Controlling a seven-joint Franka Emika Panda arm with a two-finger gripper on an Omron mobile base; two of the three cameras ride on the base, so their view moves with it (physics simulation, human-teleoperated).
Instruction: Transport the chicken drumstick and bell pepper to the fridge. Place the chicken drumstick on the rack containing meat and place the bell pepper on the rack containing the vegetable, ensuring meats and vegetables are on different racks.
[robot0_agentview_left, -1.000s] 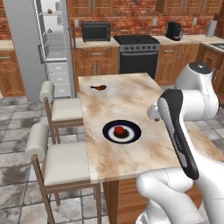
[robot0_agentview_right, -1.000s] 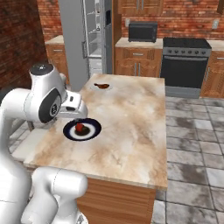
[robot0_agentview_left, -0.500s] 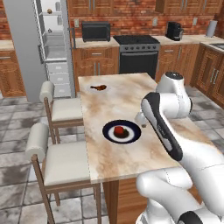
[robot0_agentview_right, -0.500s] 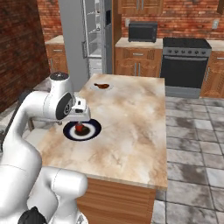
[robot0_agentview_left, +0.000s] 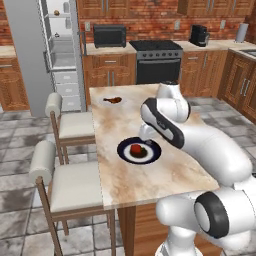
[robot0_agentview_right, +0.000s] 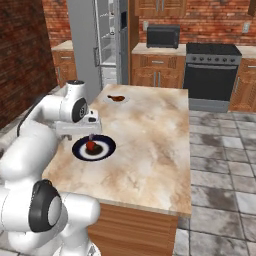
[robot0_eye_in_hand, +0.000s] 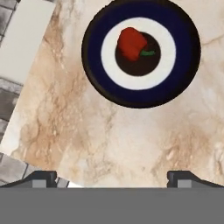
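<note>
I look from left to right. Far left stands the grey fridge (robot0_agentview_left: 60, 50) with its door open and thin pale shelves inside. Next, the shiny brown chicken drumstick (robot0_agentview_left: 113, 100) lies on the far end of the smooth marble counter (robot0_agentview_left: 165, 175). Closer to me, the small red bell pepper (robot0_eye_in_hand: 131, 43) sits in the middle of a round plate (robot0_eye_in_hand: 181, 83) with dark blue and white rings. My gripper (robot0_eye_in_hand: 112, 178) hangs above the counter beside the plate, its fingers wide apart and holding nothing. I think I should slide over the pepper, come straight down, and squeeze gently, because it looks round and slippery.
</note>
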